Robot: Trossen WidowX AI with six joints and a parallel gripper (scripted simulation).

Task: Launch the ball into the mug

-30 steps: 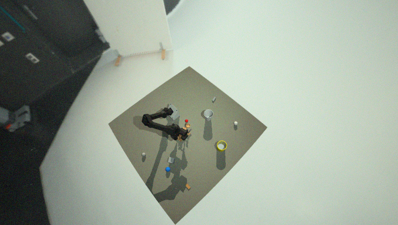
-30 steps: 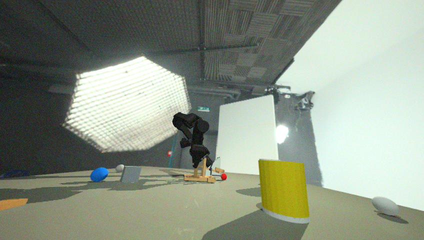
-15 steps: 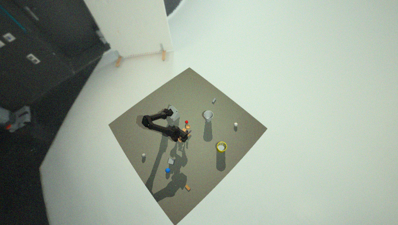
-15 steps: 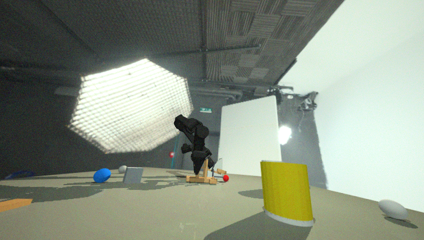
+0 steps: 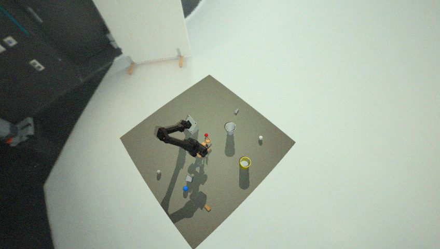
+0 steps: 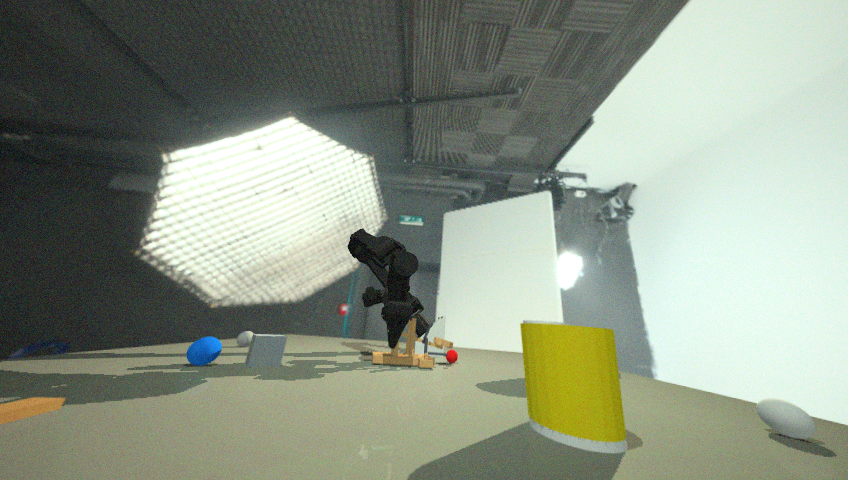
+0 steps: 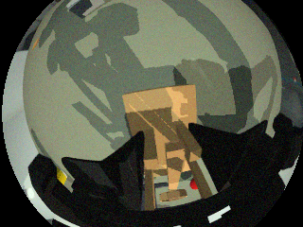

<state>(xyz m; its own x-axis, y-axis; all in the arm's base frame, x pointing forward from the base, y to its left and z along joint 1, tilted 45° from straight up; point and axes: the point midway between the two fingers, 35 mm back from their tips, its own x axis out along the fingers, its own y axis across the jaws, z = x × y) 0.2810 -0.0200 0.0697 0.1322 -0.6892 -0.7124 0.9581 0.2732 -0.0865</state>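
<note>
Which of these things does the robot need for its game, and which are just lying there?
Needed: catapult, the red ball beside it, yellow mug.
Just lying about: blue ball, grey cube, white mug, white ball, orange block.

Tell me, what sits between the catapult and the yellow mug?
No object: in the top view only bare mat and shadow separate the catapult from the yellow mug.
</note>
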